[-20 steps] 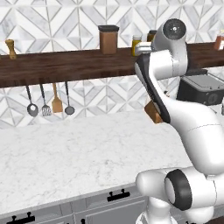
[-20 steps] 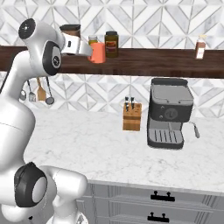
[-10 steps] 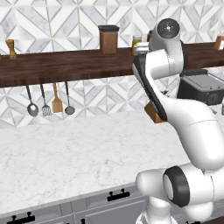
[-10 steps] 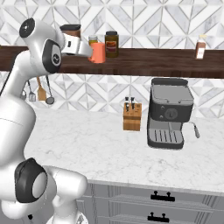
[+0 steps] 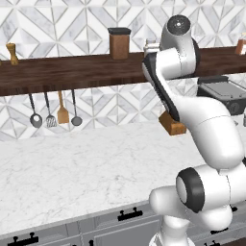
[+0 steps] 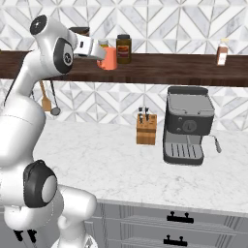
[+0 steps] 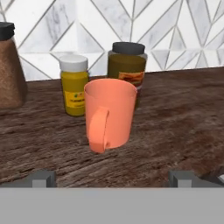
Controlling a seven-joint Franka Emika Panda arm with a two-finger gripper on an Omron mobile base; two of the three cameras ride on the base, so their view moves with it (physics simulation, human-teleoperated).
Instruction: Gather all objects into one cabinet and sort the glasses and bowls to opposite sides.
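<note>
— Since 1 second ago, what is seen to have changed?
— Little is changed: the gripper [image 7: 112,177] is kept level with the long wooden shelf [image 6: 169,70], and the upper arm joint is shifted slightly toward the wall in the left base view. The base cameras are not moved.

— How is the gripper found?
— Its jaws are spread wide, 1 tip at each side of the hand view, and nothing is pinched between them. The orange mug [image 7: 108,120] is framed between them but is not touched.

— Where is the mug placed?
— It is stood upright on the shelf, handle turned toward the hand camera. Whether anything is held inside cannot be told.

— Which containers are set near it?
— Just behind it, 2 are seen: a yellow jar [image 7: 74,84] with a white lid, filled with yellow, and a dark-lidded jar [image 7: 127,64] of brownish content. A brown canister [image 7: 9,68] with a black lid is stood further left.

— And below the shelf?
— A knife block [image 6: 146,129] with dark handles in it and a coffee machine [image 6: 187,125] are placed on the marble counter [image 6: 106,160].
</note>
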